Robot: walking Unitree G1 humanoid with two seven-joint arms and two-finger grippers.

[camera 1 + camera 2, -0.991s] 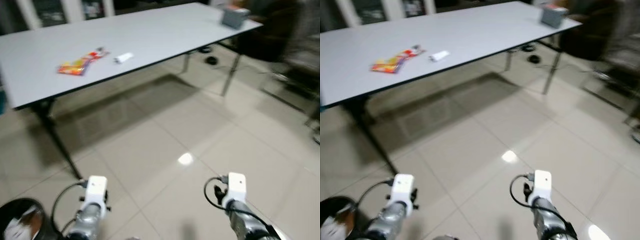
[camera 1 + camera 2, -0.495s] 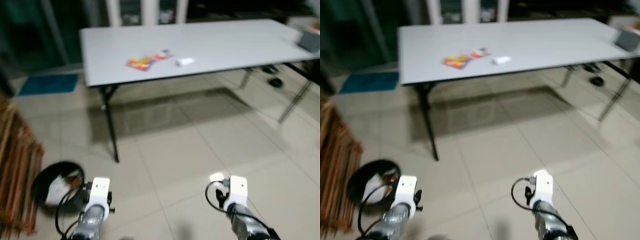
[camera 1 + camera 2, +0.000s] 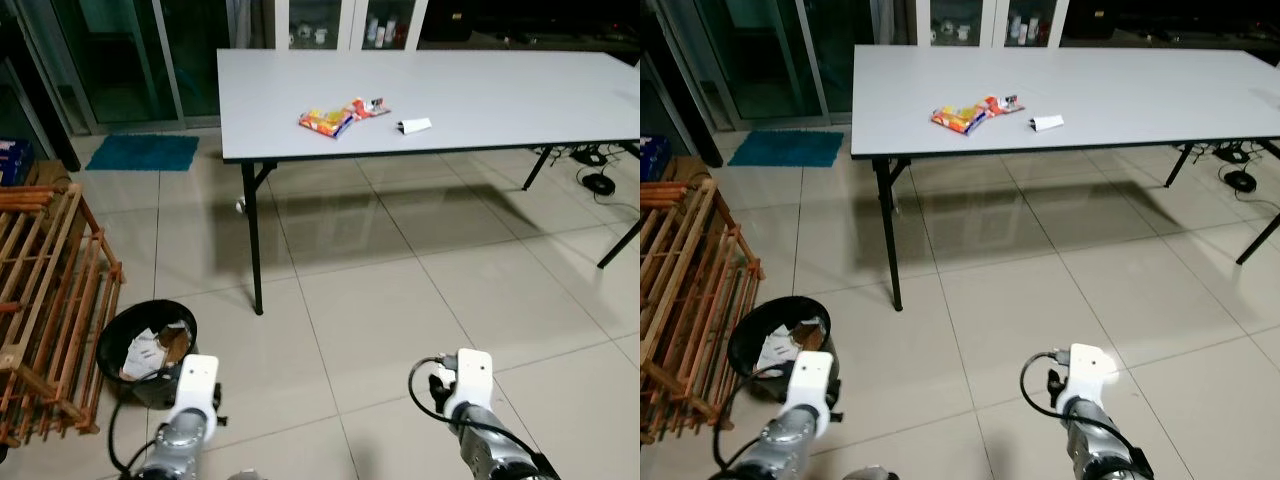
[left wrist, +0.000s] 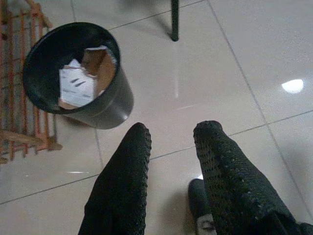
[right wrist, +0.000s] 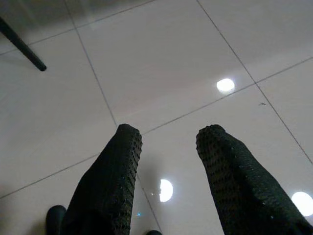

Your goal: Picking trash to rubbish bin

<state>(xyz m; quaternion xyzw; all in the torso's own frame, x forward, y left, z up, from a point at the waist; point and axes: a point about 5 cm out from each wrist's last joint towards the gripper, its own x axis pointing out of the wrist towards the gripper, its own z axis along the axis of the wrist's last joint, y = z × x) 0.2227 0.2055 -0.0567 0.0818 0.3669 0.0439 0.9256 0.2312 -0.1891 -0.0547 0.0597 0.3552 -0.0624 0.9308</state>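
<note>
While both arms are held low over the tiled floor (image 3: 380, 300), a long grey table (image 3: 520, 90) is seen ahead in the left eye view, with an orange snack wrapper (image 3: 335, 117) and a small white scrap (image 3: 413, 124) lying near its front edge, towards its left end. A black rubbish bin (image 3: 150, 345) holding paper and cardboard stands on the floor beside a wooden rack (image 3: 40, 300), well apart from the table's left leg. A blue mat (image 3: 142, 152) is laid by the glass doors.

From the left wrist view, the left gripper (image 4: 171, 134) is shown parted and empty, with the bin just beyond its fingers.

From the right wrist view, the right gripper (image 5: 168, 134) is likewise spread and empty above bare tiles.
</note>
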